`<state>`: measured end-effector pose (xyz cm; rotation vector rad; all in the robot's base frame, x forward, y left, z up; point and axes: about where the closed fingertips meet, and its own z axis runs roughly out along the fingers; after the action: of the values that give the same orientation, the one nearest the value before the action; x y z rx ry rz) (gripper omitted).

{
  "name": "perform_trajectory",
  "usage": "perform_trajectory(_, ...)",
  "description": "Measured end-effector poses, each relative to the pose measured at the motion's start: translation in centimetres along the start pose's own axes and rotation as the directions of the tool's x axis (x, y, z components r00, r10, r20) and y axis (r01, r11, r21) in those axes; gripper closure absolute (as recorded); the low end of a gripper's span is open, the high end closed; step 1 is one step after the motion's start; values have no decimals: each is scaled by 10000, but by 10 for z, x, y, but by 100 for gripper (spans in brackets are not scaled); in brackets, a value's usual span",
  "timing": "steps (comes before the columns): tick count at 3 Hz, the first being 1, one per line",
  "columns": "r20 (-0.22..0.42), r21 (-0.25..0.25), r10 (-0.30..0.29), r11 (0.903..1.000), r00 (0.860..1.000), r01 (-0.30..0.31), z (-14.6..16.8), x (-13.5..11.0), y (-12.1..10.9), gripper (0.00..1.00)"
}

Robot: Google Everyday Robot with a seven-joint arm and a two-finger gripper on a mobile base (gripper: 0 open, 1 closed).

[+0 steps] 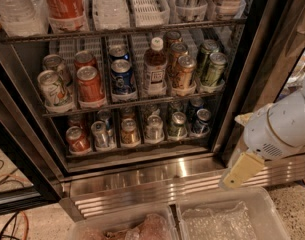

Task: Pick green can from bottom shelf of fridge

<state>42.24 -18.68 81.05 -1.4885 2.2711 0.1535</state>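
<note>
Gripper (236, 151) right of bottom shelf (142, 149)

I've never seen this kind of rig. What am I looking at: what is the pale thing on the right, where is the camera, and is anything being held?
There is one camera, looking down into a drinks fridge; where it is mounted is not on record. The pale rounded thing on the right is the robot's arm. It ends in its claw, which hangs in front of the fridge's steel base, to the right of the shelves. No can is in it, and it touches none. The bottom shelf carries a row of short cans. The green can, second from the right, is the one to fetch. The shelf above holds taller cans and a bottle. Clear plastic tubs sit at the bottom of the picture.
</note>
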Motion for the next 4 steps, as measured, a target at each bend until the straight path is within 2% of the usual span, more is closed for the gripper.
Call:
perform_trajectory(1,10,17,-6,10000,10000,6,-1,-1,-1,0)
perform_trajectory(2,125,167,-18,9999,9999,16,16,-6,-3,0)
perform_trajectory(3,228,-86,244,9997,9994,-242,68,-3,0,0)
perform_trajectory(4,469,-435,787,9961,9958,-767,125,3,10,0)
